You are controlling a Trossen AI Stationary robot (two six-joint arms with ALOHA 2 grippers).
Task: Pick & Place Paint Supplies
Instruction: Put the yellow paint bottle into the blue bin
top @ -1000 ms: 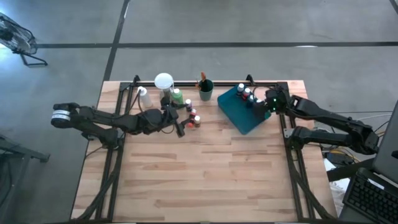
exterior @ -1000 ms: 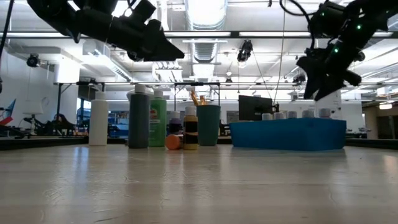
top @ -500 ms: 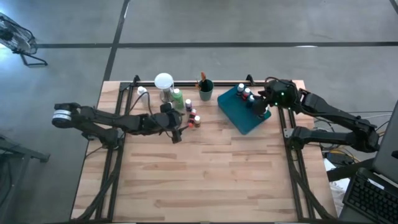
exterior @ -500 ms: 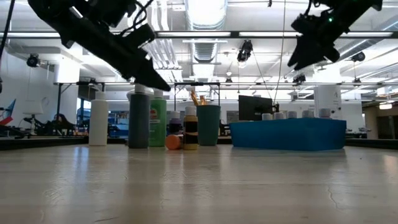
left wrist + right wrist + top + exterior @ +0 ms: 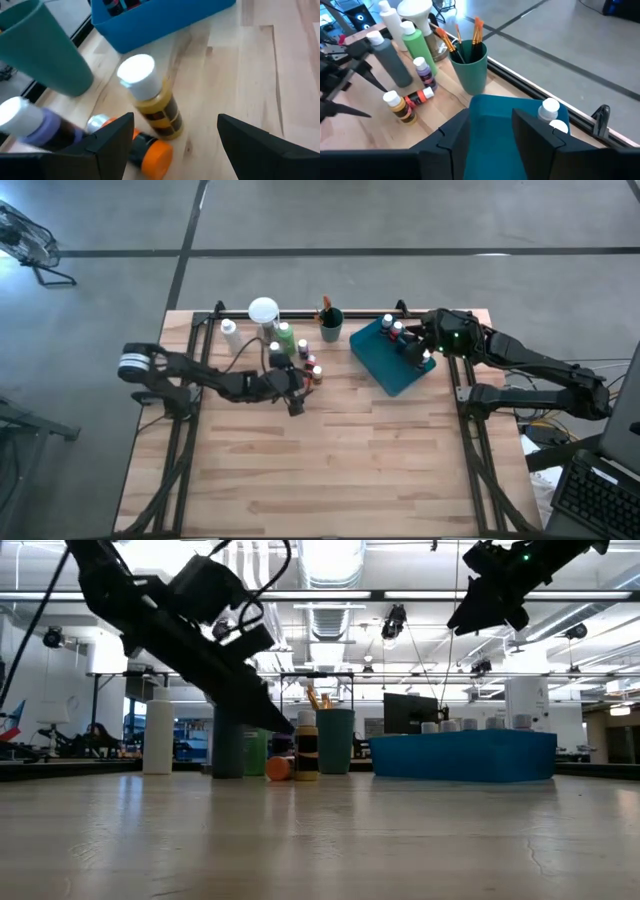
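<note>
My left gripper (image 5: pixel 175 145) is open and slants down low over the table, next to a cluster of small paint bottles (image 5: pixel 312 368). An ochre white-capped bottle (image 5: pixel 152 102) stands upright just ahead, between its fingertips. An orange bottle (image 5: pixel 150 154) lies on its side beside it. A purple one (image 5: pixel 42 125) stands further off. My right gripper (image 5: pixel 490 140) hangs partly open and empty above the teal tray (image 5: pixel 388 372). Several white-capped bottles (image 5: pixel 551 109) stand in that tray. Brushes (image 5: pixel 470 35) stick up out of a teal cup (image 5: pixel 472 65).
Behind the cluster stand a tall grey bottle (image 5: pixel 390 55), a green bottle (image 5: pixel 417 42), a white bottle (image 5: pixel 229 330) and a round white-topped object (image 5: pixel 263 311). A black rail (image 5: pixel 300 313) runs along the table's far edge. The wooden tabletop (image 5: pixel 330 460) lies bare toward the near edge.
My left gripper has come down and tipped nose-down beside the bottle cluster. My right gripper has risen from the tray and tipped. Bottles, cup and tray have stayed where they were.
</note>
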